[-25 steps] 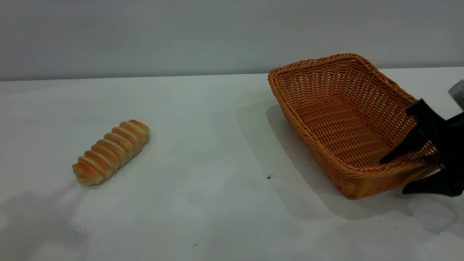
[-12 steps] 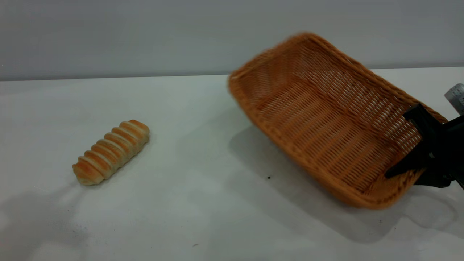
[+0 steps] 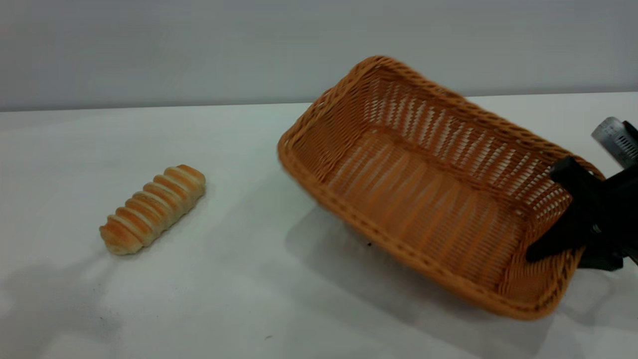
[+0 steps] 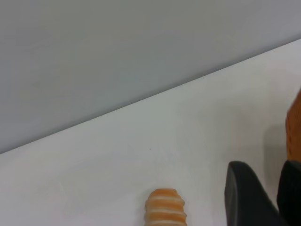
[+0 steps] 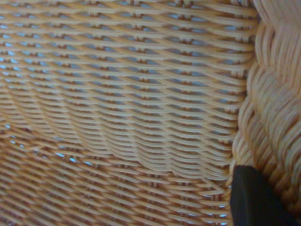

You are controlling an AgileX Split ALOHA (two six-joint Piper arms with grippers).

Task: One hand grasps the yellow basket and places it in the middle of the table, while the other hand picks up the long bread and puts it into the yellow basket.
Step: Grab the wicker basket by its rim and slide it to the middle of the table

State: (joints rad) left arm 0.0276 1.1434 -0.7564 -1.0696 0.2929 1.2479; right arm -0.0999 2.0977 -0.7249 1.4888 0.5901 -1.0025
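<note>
Wide white table (image 3: 279,309), smooth, faintly specked. Yellow basket (image 3: 398,199): rectangular woven wicker, braided rim, tilted, lifted off the right side, not yet set mid-table. Right gripper (image 3: 580,239) pinching its near wall. Long bread (image 3: 152,209), ridged golden, untouched at left. Left gripper (image 4: 256,197) beside it; partly open.

A plain grey wall (image 3: 199,50) rises behind the table (image 3: 249,149). A tiny dark speck (image 3: 268,337) lies near the table's front.

A large orange-tan woven wicker basket (image 3: 418,199) hangs tilted, empty; a ridged golden-brown long bread roll (image 3: 152,209) lies well apart.
</note>
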